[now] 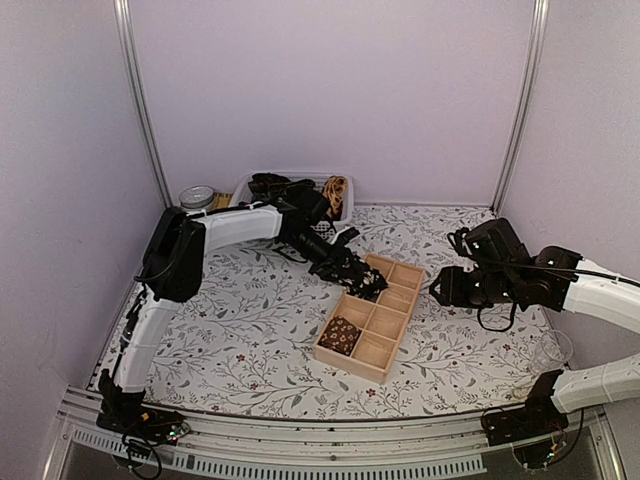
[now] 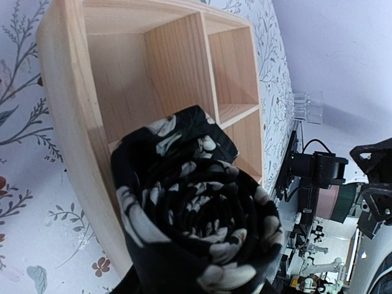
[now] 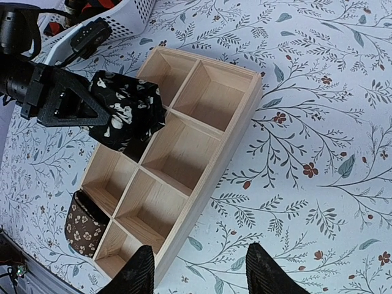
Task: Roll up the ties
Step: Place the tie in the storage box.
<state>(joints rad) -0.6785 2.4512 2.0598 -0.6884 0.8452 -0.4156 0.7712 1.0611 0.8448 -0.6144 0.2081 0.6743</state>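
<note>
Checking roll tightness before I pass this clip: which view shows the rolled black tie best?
The left wrist view: the rolled black tie fills the frame, spiral end-on. The right wrist view shows its side, clamped in the left gripper over the wooden box. The top external view shows only a small dark lump.

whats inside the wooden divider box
A rolled brown patterned tie fills one corner compartment of the wooden box; other visible compartments are bare. The left gripper's black floral tie roll covers one compartment, hiding its floor.
</note>
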